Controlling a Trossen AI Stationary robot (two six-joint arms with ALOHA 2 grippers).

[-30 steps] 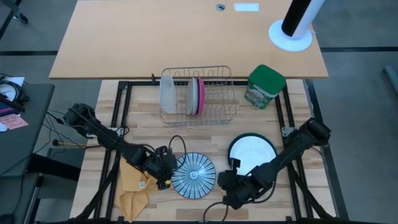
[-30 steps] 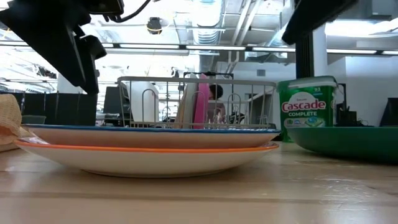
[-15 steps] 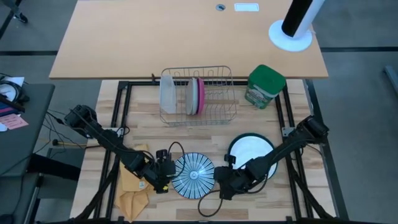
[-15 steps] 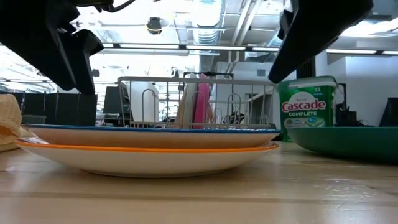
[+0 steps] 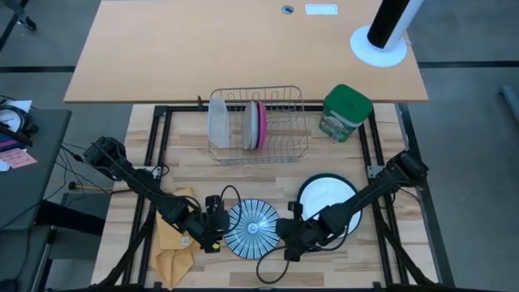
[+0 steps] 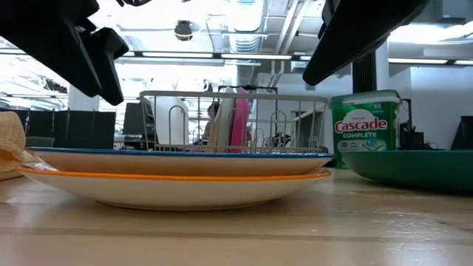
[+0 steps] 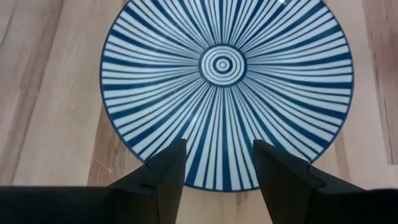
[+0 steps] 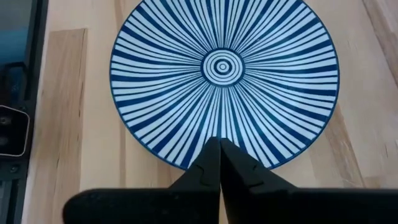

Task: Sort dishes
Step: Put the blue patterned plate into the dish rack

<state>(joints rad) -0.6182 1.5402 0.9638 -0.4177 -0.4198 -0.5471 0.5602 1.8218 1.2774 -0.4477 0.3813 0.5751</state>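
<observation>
A blue-and-white striped plate lies face up on an orange-rimmed plate near the table's front edge. My left gripper hangs open over the striped plate's left rim. My right gripper hangs shut over that plate's right rim. In the low view both grippers are clear above the stack. A white plate with a dark green rim lies flat to the right. A grey plate and a pink plate stand on edge in the wire rack.
The rack, at the table's far middle, also holds a frosted container at its left end. A green canister stands to the rack's right. A yellow cloth lies at the near left, under my left arm. A light wooden desk lies beyond.
My right gripper has gone toward the table's left edge and a little down, and now hangs over the striped plate's right rim. The plates have not moved.
</observation>
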